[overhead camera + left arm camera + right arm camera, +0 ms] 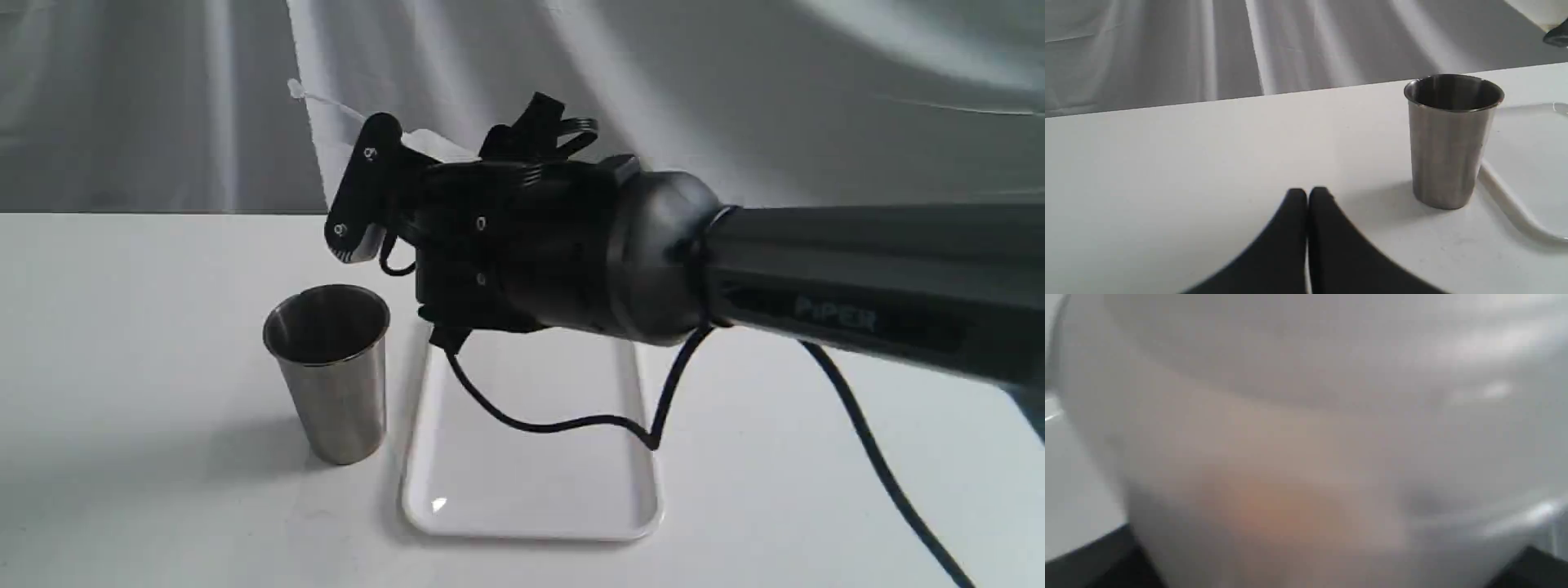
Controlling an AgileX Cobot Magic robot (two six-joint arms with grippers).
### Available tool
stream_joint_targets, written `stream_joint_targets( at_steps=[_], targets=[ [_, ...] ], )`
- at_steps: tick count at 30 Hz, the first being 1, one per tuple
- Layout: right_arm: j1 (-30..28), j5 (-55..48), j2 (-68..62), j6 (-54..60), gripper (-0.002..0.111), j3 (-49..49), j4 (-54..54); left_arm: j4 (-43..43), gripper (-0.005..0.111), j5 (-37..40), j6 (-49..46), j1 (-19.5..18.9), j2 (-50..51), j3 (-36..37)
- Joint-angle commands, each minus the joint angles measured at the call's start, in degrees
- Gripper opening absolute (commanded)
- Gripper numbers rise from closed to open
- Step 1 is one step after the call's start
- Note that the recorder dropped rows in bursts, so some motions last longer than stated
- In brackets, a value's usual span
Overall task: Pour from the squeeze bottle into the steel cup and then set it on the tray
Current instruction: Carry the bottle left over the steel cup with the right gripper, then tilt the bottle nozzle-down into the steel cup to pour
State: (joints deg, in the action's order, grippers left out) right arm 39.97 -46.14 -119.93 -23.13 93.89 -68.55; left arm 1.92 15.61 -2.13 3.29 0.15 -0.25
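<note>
- The right gripper (pixel 369 194) was clamped around the squeeze bottle (pixel 437 147). It held the bottle in the air, higher than the steel cup (pixel 329 371) and a little to the cup's right in the exterior view.
- The wrist hid most of the bottle. Only a whitish patch of its body and the thin cap strap (pixel 314 96), poking up and to the left, showed. The nozzle could not be made out, so its aim over the cup was uncertain.
- In the right wrist view the bottle (pixel 1306 428) filled the picture as a blur, with an amber tint low in it.
- The cup stood upright on the table (pixel 122 367), just beside the left edge of the tray (pixel 531 506). Nothing stood on the tray.
- The left gripper (pixel 1307 195) had its fingers pressed together on nothing, well above the table and away from the cup.
- If the tilt began with the nozzle short of the rim, liquid would probably land on the table or the tray.
- Too hard a squeeze could jet liquid past the cup's mouth.
- A low sweep of the gripper could topple the cup.
- The cable (pixel 571 423) hanging low over the tray might drag across it when the bottle is set down.
</note>
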Motion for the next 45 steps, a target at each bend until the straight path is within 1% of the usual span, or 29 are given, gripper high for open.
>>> stream_joint_targets(
  at_steps=[1, 11, 20, 28, 35, 45],
  targets=[
    [0.6, -1.5, -0.5, 0.4, 0.006, 0.8, -4.6, 0.0, 0.000, -0.4, 0.3, 0.3, -0.1, 0.3],
    [0.6, -3.6, -2.4, 0.4, 0.006, 0.8, -10.4, 0.0, 0.000, -0.4, 0.2, 0.3, -0.1, 0.3],
    [1.1, -3.6, -2.4, 0.4, 0.006, 0.8, -11.0, 0.0, 0.000, -0.4, 0.3, 0.3, -0.1, 0.3],
    [2.1, -3.6, -3.1, 0.5, 0.006, 0.8, -14.2, 0.0, 0.000, -0.4, 0.2, 0.3, -0.1, 0.3],
    [2.7, -6.1, -5.1, 3.4, 0.006, 0.8, -14.4, 0.0, 0.000, -0.4, 0.1, 0.3, -0.1, 0.3],
    [2.8, -8.9, -5.3, 3.5, 0.006, 0.8, -16.1, 0.0, 0.000, -0.4, 0.1, 0.3, -0.1, 0.3]
  ],
)
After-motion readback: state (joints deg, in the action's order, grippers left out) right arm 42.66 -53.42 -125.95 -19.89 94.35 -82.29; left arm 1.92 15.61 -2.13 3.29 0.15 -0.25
